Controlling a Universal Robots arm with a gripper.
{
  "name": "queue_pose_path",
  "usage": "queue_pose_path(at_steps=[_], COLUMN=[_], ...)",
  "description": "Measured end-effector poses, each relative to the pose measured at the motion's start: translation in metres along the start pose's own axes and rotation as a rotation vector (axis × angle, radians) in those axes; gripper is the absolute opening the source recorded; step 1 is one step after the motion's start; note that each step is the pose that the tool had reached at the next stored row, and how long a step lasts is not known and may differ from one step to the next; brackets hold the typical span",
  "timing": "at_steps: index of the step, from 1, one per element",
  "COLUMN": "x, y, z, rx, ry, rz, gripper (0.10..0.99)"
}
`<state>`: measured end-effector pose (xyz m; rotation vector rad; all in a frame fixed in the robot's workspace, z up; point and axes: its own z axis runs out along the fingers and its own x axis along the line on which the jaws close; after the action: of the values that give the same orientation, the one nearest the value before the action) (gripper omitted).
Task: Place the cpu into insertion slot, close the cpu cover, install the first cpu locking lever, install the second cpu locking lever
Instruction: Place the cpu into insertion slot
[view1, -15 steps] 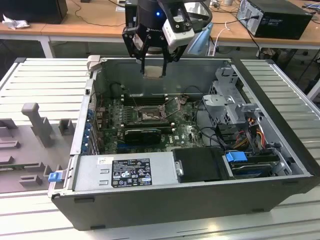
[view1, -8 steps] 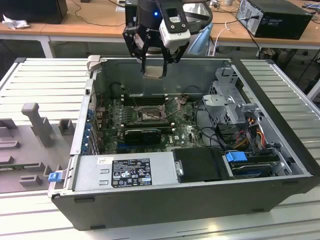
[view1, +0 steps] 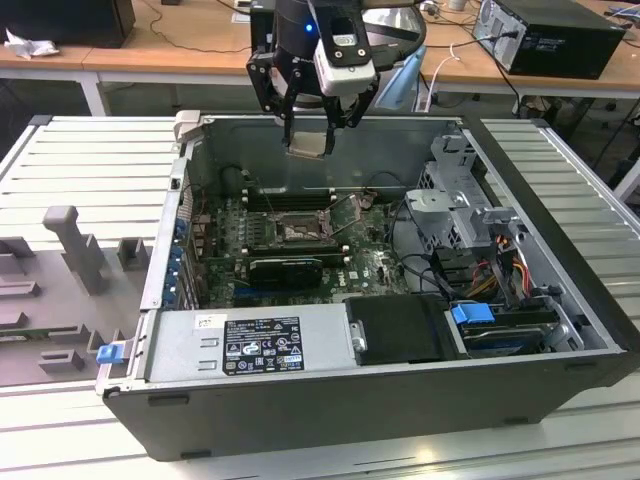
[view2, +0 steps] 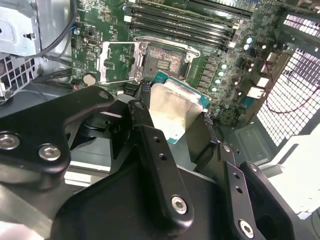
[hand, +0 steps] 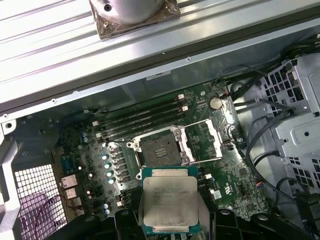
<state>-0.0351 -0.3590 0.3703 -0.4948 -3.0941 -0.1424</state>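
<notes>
Counted one gripper (view1: 310, 132) with two black fingers (view2: 150, 145), clamped on one cpu (view1: 307, 146) at two opposite edges. Chip held flat, pale metal face toward the wrist cameras, thin green rim visible around it in both wrist views. Hanging in the air over the far part of one open computer case (view1: 560, 300) in the exterior view, well apart from the board below, touching nothing but the fingers.

Down in the case: one green motherboard (hand: 80, 150), and set in it one insertion slot (hand: 160, 149), uncovered, dark contact field exposed, nothing seated. One cpu cover (hand: 202, 141) swung open off the slot and standing just beside it; tilt not clear. One row of long black memory slots (hand: 140, 116) along another side of the slot; looks like four, count not certain. One round coin cell (hand: 215, 103) near the open cover.

Seen in the exterior view: one long black card (view1: 285, 268) on the board, on the near side of the slot. One grey power supply (view1: 250, 345) along the near wall. One blue tab (view1: 108, 352) at the case corner on the exterior view's left, and a second blue tab (view1: 472, 313) toward the exterior view's right, beside the drive bay.
</notes>
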Motion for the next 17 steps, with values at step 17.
queue_pose_path(at_steps=[17], x=[0.0000], y=[0.0000], z=[0.0001], rx=[-0.001], ry=[-0.0048], rz=[0.055], gripper=[0.529])
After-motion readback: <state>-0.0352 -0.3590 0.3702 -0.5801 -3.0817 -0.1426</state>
